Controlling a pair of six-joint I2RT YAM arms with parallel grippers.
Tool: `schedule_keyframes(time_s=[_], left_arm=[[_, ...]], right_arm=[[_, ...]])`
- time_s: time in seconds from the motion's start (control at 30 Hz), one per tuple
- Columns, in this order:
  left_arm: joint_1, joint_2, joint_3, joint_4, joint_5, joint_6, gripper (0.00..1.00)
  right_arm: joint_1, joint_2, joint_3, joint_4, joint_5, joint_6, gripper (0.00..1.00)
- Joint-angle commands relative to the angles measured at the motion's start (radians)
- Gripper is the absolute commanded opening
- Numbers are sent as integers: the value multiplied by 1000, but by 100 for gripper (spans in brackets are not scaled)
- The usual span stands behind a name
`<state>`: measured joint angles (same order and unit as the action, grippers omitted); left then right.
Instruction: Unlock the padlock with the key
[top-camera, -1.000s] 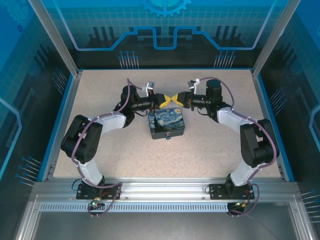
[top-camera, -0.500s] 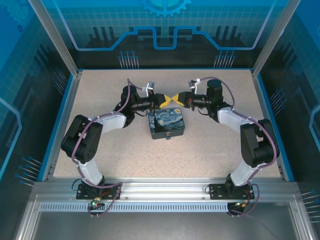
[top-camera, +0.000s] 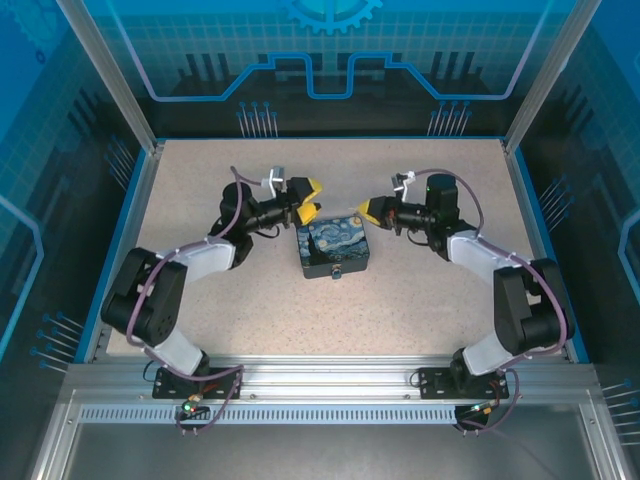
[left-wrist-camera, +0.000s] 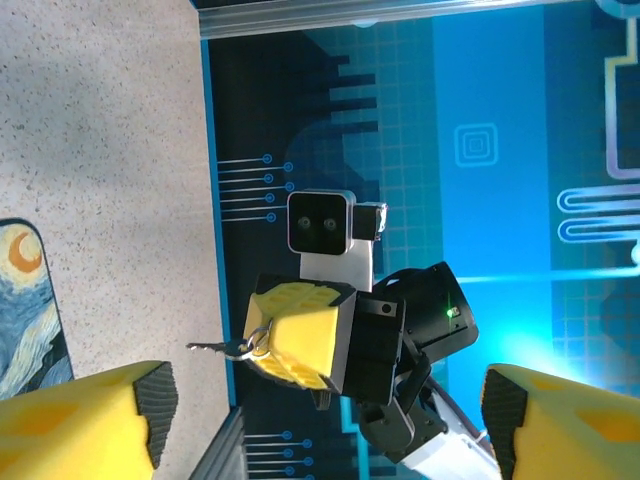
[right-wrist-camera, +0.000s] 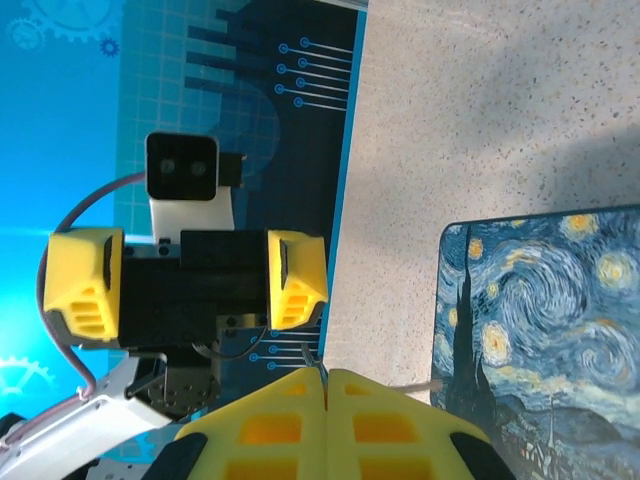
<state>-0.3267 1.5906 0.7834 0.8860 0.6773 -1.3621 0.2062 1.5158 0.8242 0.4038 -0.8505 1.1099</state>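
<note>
The key (left-wrist-camera: 212, 348), thin and on a small ring, sticks out of my right gripper (left-wrist-camera: 268, 345), which is shut on it. In the right wrist view only its tip (right-wrist-camera: 311, 358) shows above the closed yellow fingers (right-wrist-camera: 270, 425). My right gripper (top-camera: 366, 208) hovers just right of the box's far edge. Facing it, my left gripper (top-camera: 311, 200) stands wide open and holds nothing. The tiny blue padlock (top-camera: 338, 271) hangs at the near front of the dark night-sky box (top-camera: 335, 243), away from both grippers.
The box (right-wrist-camera: 545, 320) lies mid-table between the two arms. Blue rails and aluminium posts (top-camera: 140, 150) border the speckled tabletop (top-camera: 420, 290). The left arm's fingers (right-wrist-camera: 297, 280) face the right wrist camera across a short gap.
The two grippers, which met tip to tip over the box's far edge, have drawn apart. The left has swung back left and opened; the right has backed off to the right, staying shut.
</note>
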Motion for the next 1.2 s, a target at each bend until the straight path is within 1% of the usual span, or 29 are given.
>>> schedule_keyframes(time_s=[0.0, 0.07, 0.13, 0.27, 0.33, 0.43, 0.5, 0.63, 0.77, 0.83, 0.87, 0.97, 1.03, 1.17], left_arm=[[-54, -100, -61, -74, -107, 71, 86], [-111, -162, -100, -155, -197, 125, 94], [-182, -219, -134, -255, -301, 185, 95], [-325, -308, -183, -414, -491, 262, 97], [-400, -343, -226, -446, -616, 264, 98], [-478, -351, -293, -415, -737, 238, 99], [-503, -314, -313, -369, -751, 220, 99], [-542, -194, -314, -262, -761, 197, 99], [-552, -81, -325, -137, -789, 172, 99], [-552, -32, -331, -67, -801, 181, 99], [-552, -19, -331, -61, -808, 190, 99], [-552, 5, -306, -95, -821, 252, 99], [-552, 5, -271, -172, -826, 313, 99], [-552, -1, -209, -317, -845, 451, 99]], right_arm=[[-10, -71, -74, -30, 90, 2, 0], [-9, -124, -132, -45, 167, 27, 0], [-6, -177, -199, -42, 236, 64, 0], [5, -271, -284, -31, 323, 88, 0], [14, -329, -332, -35, 388, 106, 0], [29, -415, -393, -51, 477, 134, 0], [37, -456, -414, -58, 502, 140, 0], [46, -491, -417, -96, 496, 123, 0], [48, -482, -418, -94, 470, 119, 0], [47, -467, -400, -94, 454, 110, 0], [48, -457, -391, -94, 449, 104, 0], [44, -419, -349, -104, 437, 83, 0], [42, -377, -312, -114, 423, 67, 0], [34, -285, -257, -74, 393, 71, 0]])
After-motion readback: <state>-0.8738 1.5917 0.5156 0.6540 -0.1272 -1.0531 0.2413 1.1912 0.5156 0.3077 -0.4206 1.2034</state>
